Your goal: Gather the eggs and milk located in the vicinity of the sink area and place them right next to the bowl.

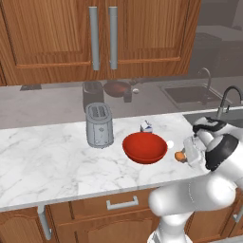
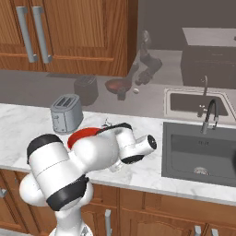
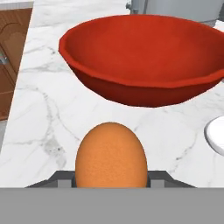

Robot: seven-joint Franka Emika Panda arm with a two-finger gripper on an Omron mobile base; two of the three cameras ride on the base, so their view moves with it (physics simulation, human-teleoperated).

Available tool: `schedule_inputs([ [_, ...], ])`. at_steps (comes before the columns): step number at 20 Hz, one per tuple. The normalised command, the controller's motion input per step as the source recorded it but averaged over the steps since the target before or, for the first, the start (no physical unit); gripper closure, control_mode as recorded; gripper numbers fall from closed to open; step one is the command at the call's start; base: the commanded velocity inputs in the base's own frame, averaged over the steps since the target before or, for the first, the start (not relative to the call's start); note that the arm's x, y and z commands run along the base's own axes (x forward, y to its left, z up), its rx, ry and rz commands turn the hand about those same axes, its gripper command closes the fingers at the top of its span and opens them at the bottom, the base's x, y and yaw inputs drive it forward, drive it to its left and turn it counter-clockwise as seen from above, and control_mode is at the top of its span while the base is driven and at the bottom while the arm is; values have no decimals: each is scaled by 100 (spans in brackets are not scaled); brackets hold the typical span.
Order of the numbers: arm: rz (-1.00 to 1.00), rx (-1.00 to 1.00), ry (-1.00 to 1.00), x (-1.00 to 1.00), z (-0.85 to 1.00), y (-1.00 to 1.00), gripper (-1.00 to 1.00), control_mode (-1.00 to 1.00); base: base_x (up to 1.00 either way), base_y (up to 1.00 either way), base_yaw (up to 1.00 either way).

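My gripper is shut on the orange-brown egg, low over the marble counter just right of the red bowl. In the hand view the orange-brown egg sits between the fingers, with the red bowl close ahead and the white egg at the right edge. The white egg lies on the counter by the bowl's right rim. The milk, a small white carton with a blue band, stands upright just behind the bowl. My arm covers most of the bowl in the right base view.
A silver toaster stands left of the bowl. The sink with its faucet lies to the right. The counter's front edge runs close below the bowl. Wooden cabinets hang behind.
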Motion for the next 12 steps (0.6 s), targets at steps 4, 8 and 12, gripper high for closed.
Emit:
schedule_inputs([
  [4, -5, 9, 7, 15, 11, 3, 100, -100, 0, 0, 0],
  [8, -1, 0, 0, 1, 0, 7, 100, -100, 0, 0, 0],
  [12, 0, 0, 0, 0, -4, 7, 100, -100, 0, 0, 0],
])
